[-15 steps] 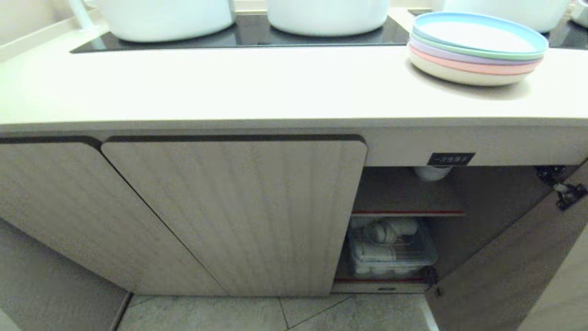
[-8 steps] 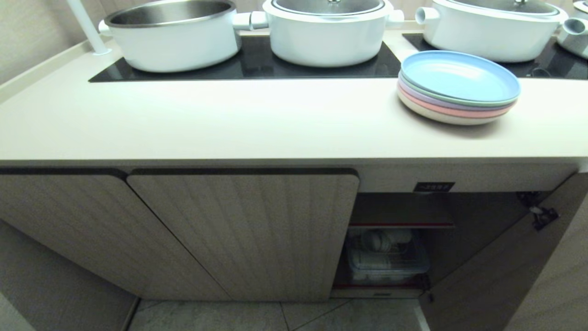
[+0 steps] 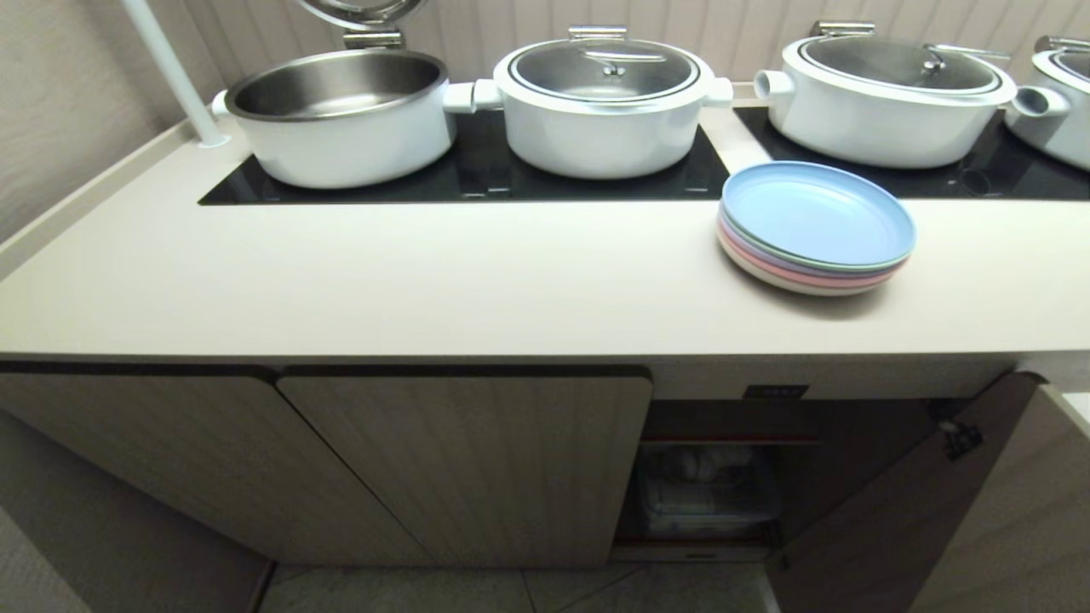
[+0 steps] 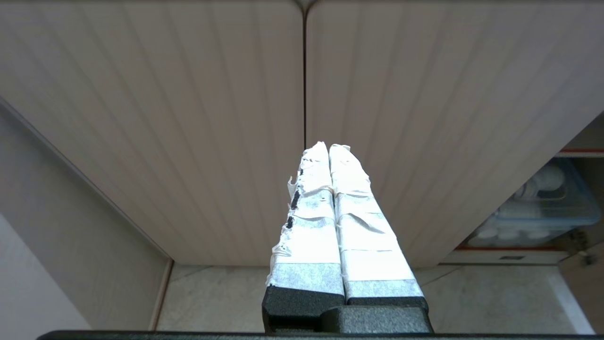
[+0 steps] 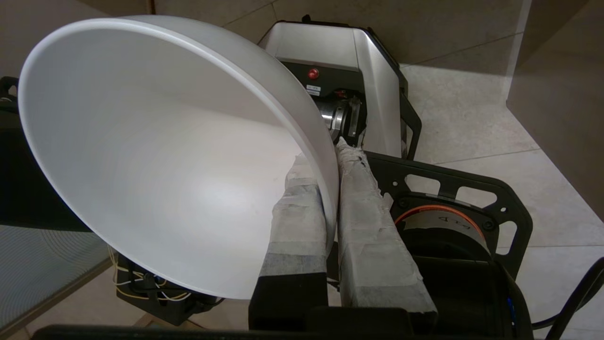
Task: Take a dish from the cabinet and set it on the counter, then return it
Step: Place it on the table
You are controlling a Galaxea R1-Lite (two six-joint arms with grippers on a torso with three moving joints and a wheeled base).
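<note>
The right end effector is closed on the rim of a white bowl, one taped finger inside the wall and one outside. The bowl fills the upper left and centre of the right wrist view, tilted on edge, with the robot base and floor tiles behind it. Neither arm appears in the head view.

Risk: the grip covers only a short arc of thin rim, so the bowl may pivot or slip under jolts. Judged from its low position, the rim may also strike the front edge of the counter on the way up.

The left end effector is closed and empty, facing the shut cabinet doors.

Containers: the open cabinet, lower right of the head view, holds a clear bin of white ware. On the counter stands a pastel plate stack; behind it, one unlidded pot appears empty, and three lidded pots hide their contents.
</note>
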